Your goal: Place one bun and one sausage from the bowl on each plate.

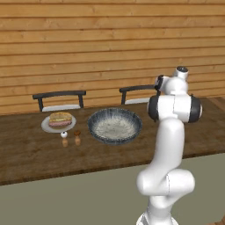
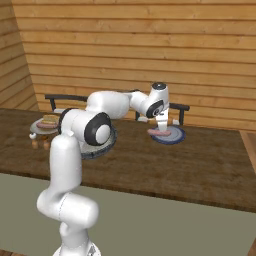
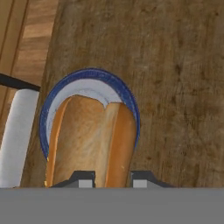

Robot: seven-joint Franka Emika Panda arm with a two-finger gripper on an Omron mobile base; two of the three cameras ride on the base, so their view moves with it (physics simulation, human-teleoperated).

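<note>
The bun [image 3: 89, 140] sits clamped in our gripper [image 3: 113, 178] over the blue plate [image 3: 127, 94], right of the bowl [image 1: 115, 125]; open tabletop [image 3: 175, 87] beyond its rim; possibly a sausage [image 2: 159, 133] underneath.

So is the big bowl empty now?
Empty: the bowl shows only its pale speckled inside in the left base view, no bun or sausage in it.

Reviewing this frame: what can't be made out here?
- Blue plate, hand view: the bun in the gripper covers its middle; whether bun and plate touch is unclear.
- Bowl, right base view: mostly behind the arm.
- Two small shakers, left base view: too small to identify.
</note>
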